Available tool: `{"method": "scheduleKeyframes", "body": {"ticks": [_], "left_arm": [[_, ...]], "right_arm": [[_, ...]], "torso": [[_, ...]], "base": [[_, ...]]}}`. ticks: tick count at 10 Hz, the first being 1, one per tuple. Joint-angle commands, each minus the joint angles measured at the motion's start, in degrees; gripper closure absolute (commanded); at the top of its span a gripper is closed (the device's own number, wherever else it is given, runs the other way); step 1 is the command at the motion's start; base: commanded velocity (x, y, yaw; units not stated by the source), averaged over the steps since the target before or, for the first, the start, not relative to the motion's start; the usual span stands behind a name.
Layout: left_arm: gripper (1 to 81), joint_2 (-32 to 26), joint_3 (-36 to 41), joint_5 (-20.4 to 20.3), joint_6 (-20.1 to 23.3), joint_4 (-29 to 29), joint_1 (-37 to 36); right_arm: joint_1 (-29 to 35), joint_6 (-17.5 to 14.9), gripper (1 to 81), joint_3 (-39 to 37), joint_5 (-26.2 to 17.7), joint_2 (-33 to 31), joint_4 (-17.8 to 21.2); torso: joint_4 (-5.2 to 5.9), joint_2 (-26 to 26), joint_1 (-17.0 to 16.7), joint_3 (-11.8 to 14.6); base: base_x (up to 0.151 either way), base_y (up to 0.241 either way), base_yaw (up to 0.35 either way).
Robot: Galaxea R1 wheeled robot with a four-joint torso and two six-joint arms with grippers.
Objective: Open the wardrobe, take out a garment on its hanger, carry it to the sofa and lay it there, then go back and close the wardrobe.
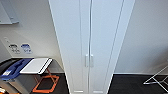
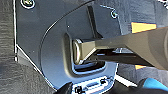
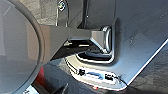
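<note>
The wardrobe [image 1: 90,45] is standing upright straight ahead of the robot, its long axis running vertically, its front facing the camera. It is showing as a tall, narrow white cabinet with both full-height doors closed and meeting at a central seam, where two small vertical white handles [image 1: 89,60] are sitting side by side. Left of the wardrobe, a white-topped folding table [image 1: 37,65] on an orange frame is standing against the wall. Whether either gripper is open or holding anything cannot be told.
</note>
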Motion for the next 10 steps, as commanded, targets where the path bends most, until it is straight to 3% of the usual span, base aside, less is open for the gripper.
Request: {"method": "scheduleKeyframes", "body": {"ticks": [1,10], "left_arm": [[1.0,-0.8,1.2,3.9,0.1,0.3,-1.1],[1.0,-0.6,1.2,4.0,0.1,0.3,-1.1]], "right_arm": [[1.1,-0.2,1.0,1.3,-2.9,-0.8,-0.8],[1.3,-0.4,1.0,1.1,-2.9,-0.9,-1.0]], "torso": [[0.0,0.0,0.0,0.0],[0.0,0.0,0.1,0.0]], "base": [[0.131,0.0,0.0],[0.118,0.0,0.0]]}}
